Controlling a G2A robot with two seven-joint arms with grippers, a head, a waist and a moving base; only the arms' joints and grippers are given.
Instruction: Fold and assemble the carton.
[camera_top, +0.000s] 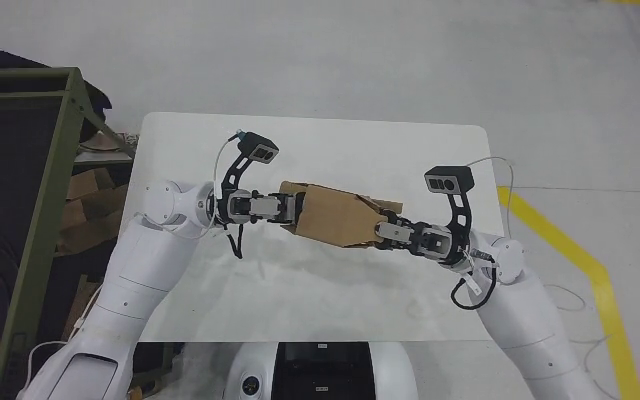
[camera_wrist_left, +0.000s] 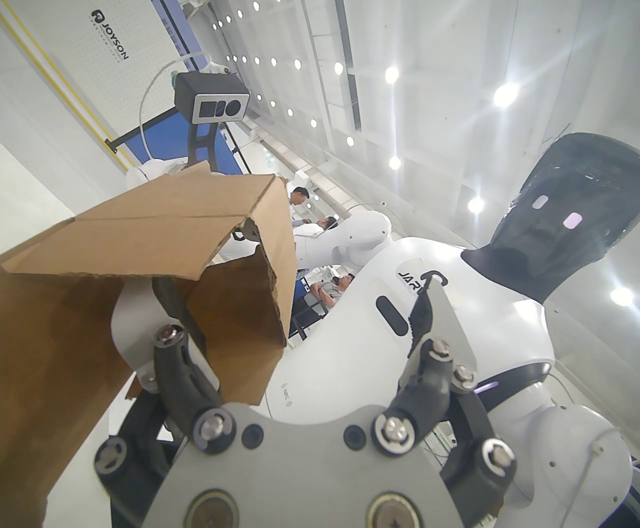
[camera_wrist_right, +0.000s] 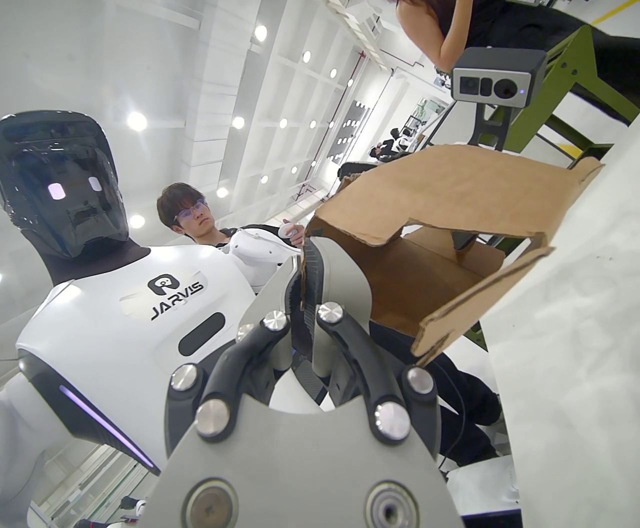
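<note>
Bridging left gripper (camera_top: 291, 211) and right gripper (camera_top: 386, 232) — creased, ragged-edged corrugated carton (camera_top: 335, 216)

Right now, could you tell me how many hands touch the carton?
2: the left hand, open, one finger inside the carton's end; the right hand, shut on the opposite end's flap.

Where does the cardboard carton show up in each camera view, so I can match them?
Top view: carton at the middle, over the table.
Left wrist view: carton beside the open left tool, one finger inside it.
Right wrist view: carton just beyond the right tool, which pinches its edge.
Landmark: left wrist camera, behind the carton in the right wrist view; right wrist camera, likewise in the left.
</note>
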